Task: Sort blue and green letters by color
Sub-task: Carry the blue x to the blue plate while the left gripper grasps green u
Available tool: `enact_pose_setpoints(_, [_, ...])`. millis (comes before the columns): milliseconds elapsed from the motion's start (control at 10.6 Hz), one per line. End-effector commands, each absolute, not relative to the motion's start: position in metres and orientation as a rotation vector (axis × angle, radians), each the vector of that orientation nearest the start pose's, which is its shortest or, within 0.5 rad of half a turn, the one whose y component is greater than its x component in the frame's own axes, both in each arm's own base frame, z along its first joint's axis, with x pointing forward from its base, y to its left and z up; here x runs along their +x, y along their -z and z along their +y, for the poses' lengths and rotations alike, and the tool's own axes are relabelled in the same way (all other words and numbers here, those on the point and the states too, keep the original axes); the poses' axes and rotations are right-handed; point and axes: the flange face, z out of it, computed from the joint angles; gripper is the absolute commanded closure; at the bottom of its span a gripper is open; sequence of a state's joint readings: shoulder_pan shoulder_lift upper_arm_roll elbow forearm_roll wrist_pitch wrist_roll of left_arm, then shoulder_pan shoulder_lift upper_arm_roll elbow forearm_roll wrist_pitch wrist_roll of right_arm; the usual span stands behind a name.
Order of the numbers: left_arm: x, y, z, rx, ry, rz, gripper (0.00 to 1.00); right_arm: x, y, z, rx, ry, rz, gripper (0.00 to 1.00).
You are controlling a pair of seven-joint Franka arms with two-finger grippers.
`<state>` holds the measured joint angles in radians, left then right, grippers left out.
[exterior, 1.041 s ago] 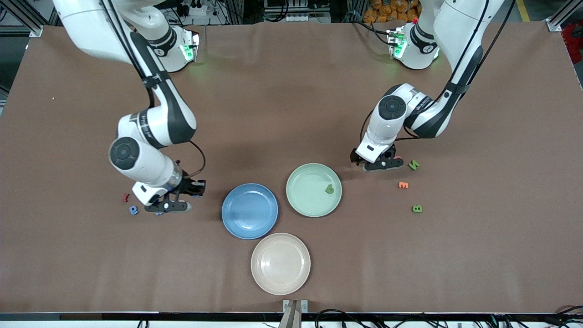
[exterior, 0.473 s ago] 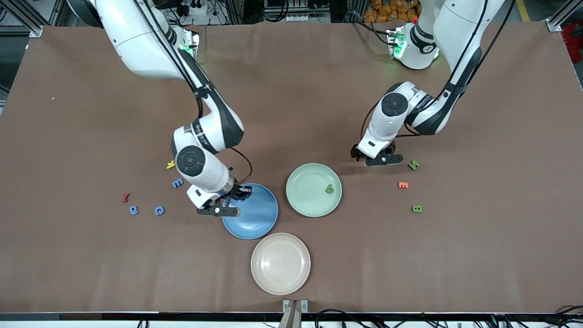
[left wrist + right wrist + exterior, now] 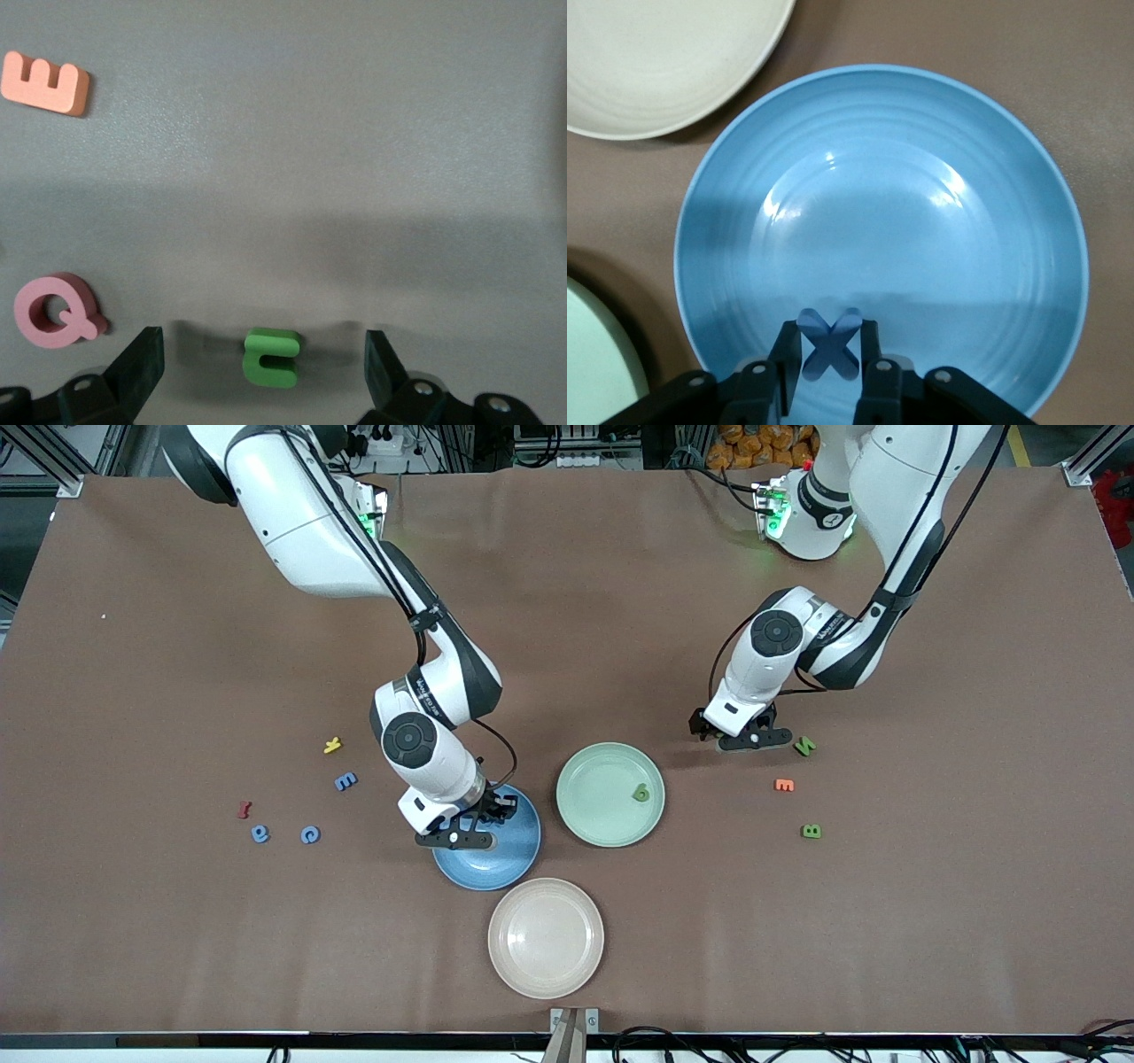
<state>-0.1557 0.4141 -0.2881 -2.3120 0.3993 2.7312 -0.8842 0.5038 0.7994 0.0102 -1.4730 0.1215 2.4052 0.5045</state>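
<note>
- The right claw [image 3: 467,834] has swung from the right arm's end of the counter [image 3: 567,646], where it worked among scattered letters a second ago, to a spot over the blue plate [image 3: 509,864].
- The right wrist view shows its jaws pinched on a blue X [image 3: 829,345], held above the plate's inner slope; the grip looks a touch looser than a moment back, but the letter is not dropped.
- With that arm gone, the letters there all lie in plain sight on the bare counter: a blue e [image 3: 260,833], a blue c [image 3: 309,834], a blue E [image 3: 345,781], a yellow letter [image 3: 332,745] and a dark red letter [image 3: 244,810].
- The left claw [image 3: 746,738] has barely shifted, hanging low over the counter beside the green plate [image 3: 589,819], jaws spread wide.
- In the left wrist view a small green letter [image 3: 272,356] lies on the counter between those open jaws, untouched, with a pink Q [image 3: 53,310] just beside it and an orange E [image 3: 44,81] well apart.
- Unchanged: one green letter [image 3: 641,792] in the green plate, a green N [image 3: 805,746] and a green B [image 3: 811,831] on the counter, and the cream plate [image 3: 546,937] nearest the front camera.
</note>
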Motion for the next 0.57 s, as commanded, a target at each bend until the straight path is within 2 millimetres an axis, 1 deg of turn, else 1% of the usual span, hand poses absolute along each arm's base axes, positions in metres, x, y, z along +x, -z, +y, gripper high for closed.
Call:
enact_pose_setpoints(0, [0.460, -0.172, -0.242, -3.127, 0.111, -0.119, 0.00, 0.644, -0.224, 0.369, -3.000, 0.148, 0.096, 0.00])
enact_pose_setpoints(95, [0.460, -0.172, -0.242, -3.127, 0.111, -0.112, 0.00, 0.647, -0.228, 0.363, -3.008, 0.157, 0.079, 0.00])
enact_pose_setpoints(189, [0.461, -0.172, -0.241, -3.127, 0.111, -0.086, 0.00, 0.653, -0.233, 0.353, -3.020, 0.172, 0.041, 0.00])
enact_pose_setpoints(284, [0.461, -0.171, -0.241, -3.127, 0.111, -0.076, 0.00, 0.657, -0.233, 0.340, -3.046, 0.146, -0.045, 0.00])
enact_pose_setpoints(379, [0.461, -0.172, -0.241, -3.127, 0.113, -0.074, 0.00, 0.660, -0.236, 0.328, -3.070, 0.119, -0.185, 0.00])
enact_pose_setpoints(473, [0.461, -0.171, -0.241, -3.127, 0.111, -0.072, 0.00, 0.664, -0.243, 0.313, -3.084, 0.081, -0.256, 0.00])
